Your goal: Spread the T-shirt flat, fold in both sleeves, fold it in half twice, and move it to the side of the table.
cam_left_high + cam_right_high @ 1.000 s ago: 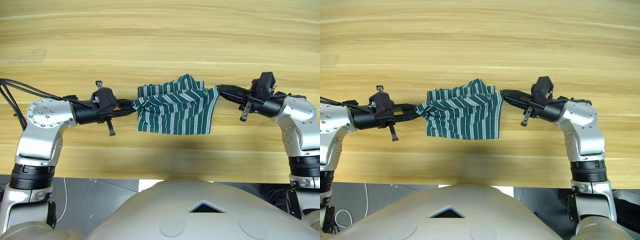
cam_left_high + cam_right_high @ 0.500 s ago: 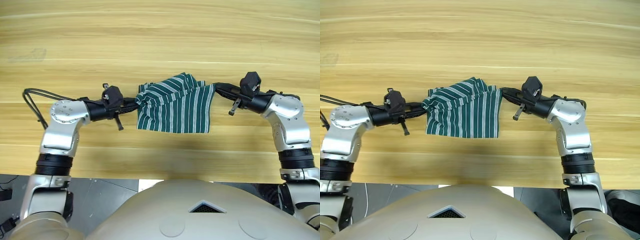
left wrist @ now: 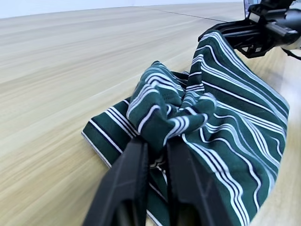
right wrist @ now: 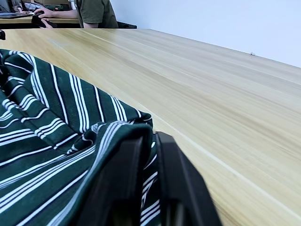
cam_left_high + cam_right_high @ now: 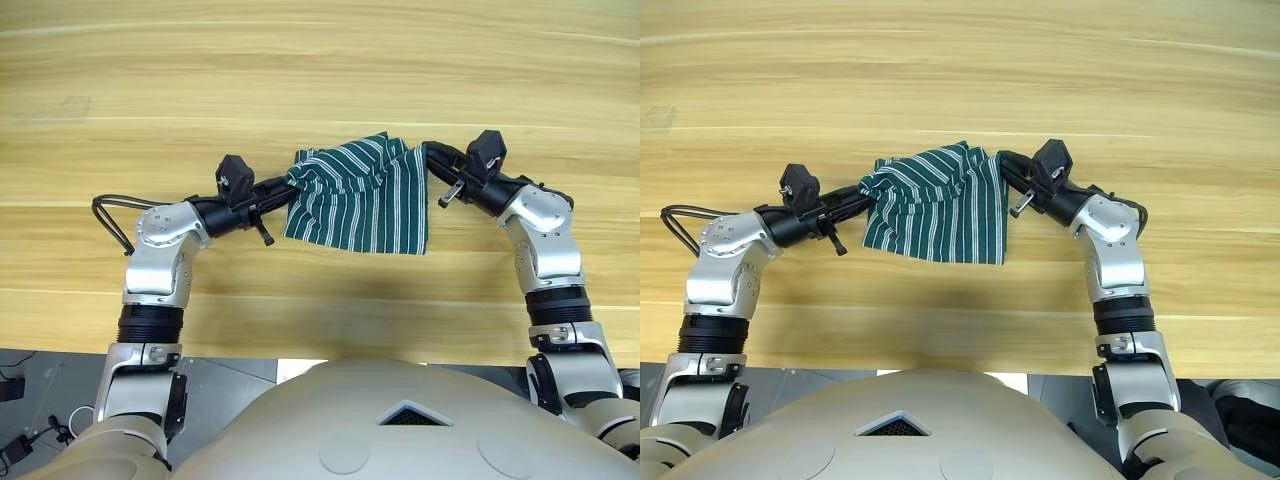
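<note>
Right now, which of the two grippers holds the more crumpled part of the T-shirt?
The left gripper: it pinches a crumpled knot of the green striped T-shirt, while the right gripper clamps a smoother, flatter edge.

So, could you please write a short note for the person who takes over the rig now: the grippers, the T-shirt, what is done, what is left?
Left gripper: shut on the T-shirt's bunched left upper corner.
Right gripper: shut on its right upper corner.
T-shirt: a compact, rumpled bundle stretched between both grippers near the middle of the table; its lower edge seems to rest on the wood.
Done: it looks at least partly folded; the number of folds cannot be told.
Left: probably finish folding, then move it to the table's side.
</note>
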